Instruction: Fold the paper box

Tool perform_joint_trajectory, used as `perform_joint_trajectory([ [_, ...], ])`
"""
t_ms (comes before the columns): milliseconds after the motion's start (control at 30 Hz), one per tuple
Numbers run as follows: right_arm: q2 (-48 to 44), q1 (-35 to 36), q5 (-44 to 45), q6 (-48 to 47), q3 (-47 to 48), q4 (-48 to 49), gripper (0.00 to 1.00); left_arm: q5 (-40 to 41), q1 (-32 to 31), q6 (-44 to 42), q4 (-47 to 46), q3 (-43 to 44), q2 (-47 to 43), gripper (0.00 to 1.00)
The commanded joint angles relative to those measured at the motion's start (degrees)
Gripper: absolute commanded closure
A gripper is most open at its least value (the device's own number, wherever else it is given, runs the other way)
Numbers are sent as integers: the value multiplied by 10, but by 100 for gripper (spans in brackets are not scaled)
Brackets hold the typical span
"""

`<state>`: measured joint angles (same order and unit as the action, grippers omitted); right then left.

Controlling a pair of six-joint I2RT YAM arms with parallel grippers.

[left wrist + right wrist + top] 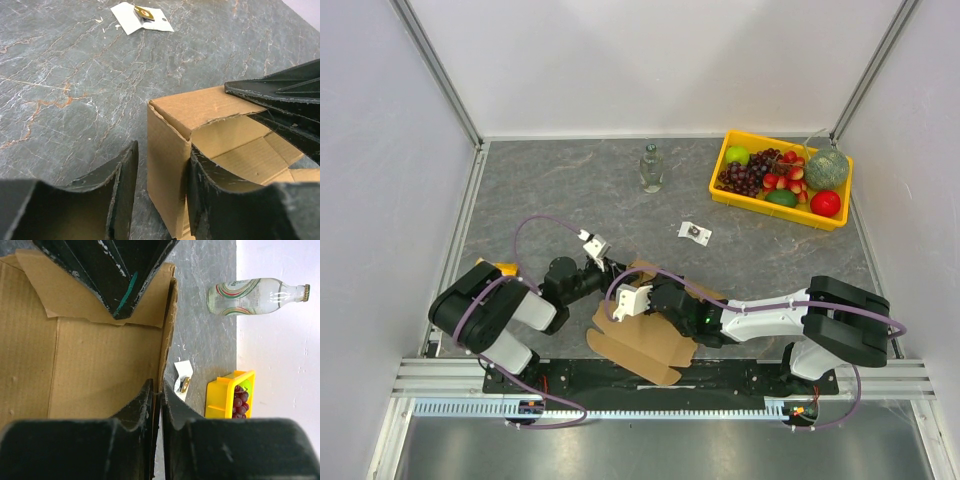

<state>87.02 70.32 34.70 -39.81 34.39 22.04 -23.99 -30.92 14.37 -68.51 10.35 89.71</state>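
Note:
The paper box, plain brown cardboard, lies partly formed at the near edge between both arms, with flat flaps spread toward me. In the left wrist view one upright wall of the box stands between the fingers of my left gripper. The inner finger touches the wall and the outer finger stands clear of it, so the gripper is open. My right gripper straddles the edge of another wall of the box, open only a sliver. From above, the left gripper and right gripper meet at the box's far corner.
A yellow tray of fruit stands at the back right, and a clear glass bottle at the back centre. A small white card lies on the grey table beyond the box. White walls enclose the table.

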Motion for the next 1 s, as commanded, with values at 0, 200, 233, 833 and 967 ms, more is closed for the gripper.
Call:
perform_joint_trajectory([
  [0,-20,1,-18,19,26,-2,84,35,-11,-42,26,18,-8,57],
  [200,-36,1,-22,30,30,-9,80,57,-23,-54,52,22,-23,67],
  [233,-39,1,-25,32,31,-10,80,61,-25,-55,58,23,-25,69],
  [833,-66,3,-55,67,44,-31,71,100,-53,-77,104,43,-44,98],
  [967,-73,3,-63,76,45,-24,67,115,-62,-78,99,41,-51,98],
])
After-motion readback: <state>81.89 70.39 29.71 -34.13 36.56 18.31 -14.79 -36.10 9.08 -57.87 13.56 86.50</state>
